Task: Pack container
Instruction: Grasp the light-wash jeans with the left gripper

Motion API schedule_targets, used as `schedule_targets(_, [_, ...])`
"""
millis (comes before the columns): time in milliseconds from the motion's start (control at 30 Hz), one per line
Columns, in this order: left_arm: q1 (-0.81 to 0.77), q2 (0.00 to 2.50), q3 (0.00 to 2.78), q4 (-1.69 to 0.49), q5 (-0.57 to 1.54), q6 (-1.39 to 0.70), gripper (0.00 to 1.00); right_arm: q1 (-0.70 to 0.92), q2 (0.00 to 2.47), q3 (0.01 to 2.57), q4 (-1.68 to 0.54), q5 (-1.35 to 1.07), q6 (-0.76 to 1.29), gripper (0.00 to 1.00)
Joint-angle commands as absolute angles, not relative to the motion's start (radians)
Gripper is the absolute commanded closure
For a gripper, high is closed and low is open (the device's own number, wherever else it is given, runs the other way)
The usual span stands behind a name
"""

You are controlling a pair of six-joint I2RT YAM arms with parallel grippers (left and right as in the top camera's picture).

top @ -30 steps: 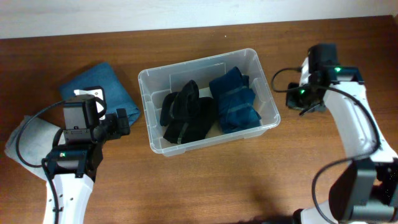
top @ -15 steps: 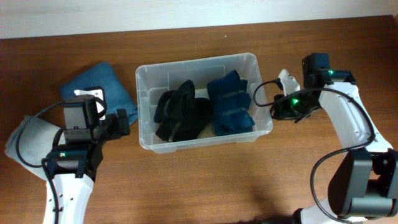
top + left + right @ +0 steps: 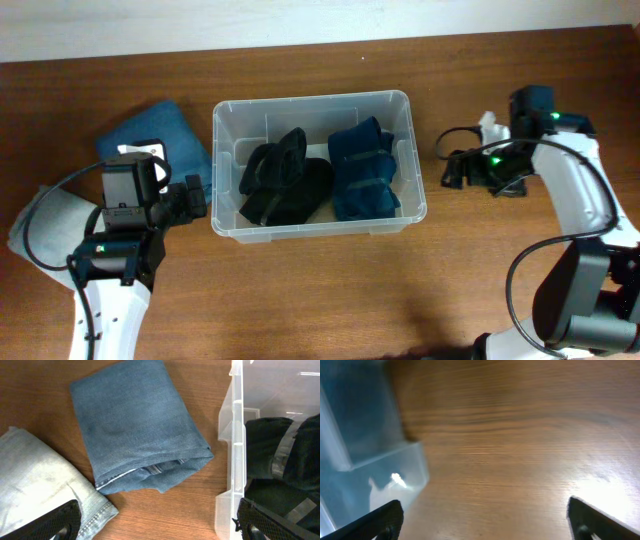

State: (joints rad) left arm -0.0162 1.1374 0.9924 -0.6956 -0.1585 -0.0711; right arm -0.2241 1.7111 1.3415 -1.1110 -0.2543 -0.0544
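Note:
The clear plastic container (image 3: 219,170) sits mid-table, holding a folded black garment (image 3: 285,188) and a folded dark blue garment (image 3: 362,170). My left gripper (image 3: 196,196) stands open just left of the container; in the left wrist view it (image 3: 160,526) spans bare wood, with the container wall (image 3: 235,435) by its right finger. My right gripper (image 3: 455,168) is open just right of the container, apart from it. In the right wrist view it (image 3: 487,522) holds nothing, and the container corner (image 3: 375,472) shows at the left.
A folded blue denim piece (image 3: 160,135) (image 3: 135,430) lies left of the container. A light grey denim piece (image 3: 40,225) (image 3: 40,485) lies near the table's left edge, partly under my left arm.
The container has shifted left and squared up with the table edge. My right gripper, shut against its right side earlier, has opened and drawn slightly back. The left arm has not moved.

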Motion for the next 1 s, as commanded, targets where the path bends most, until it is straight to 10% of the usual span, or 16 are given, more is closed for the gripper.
schedule_targets(0, [0.011, 1.127, 1.066, -0.706, -0.181, -0.052, 0.01, -0.263, 1.694, 1.367, -1.120, -0.206, -0.017, 0.01])
schedule_targets(433, [0.769, 1.312, 1.160, -0.900, 0.079, -0.303, 0.01, -0.269, 1.694, 1.367, -1.116, -0.235, -0.017, 0.02])
schedule_targets(967, [0.931, 1.861, 1.160, -0.779, 0.196, -0.289, 0.06, -0.270, 1.694, 1.367, -1.119, -0.231, -0.009, 0.02])
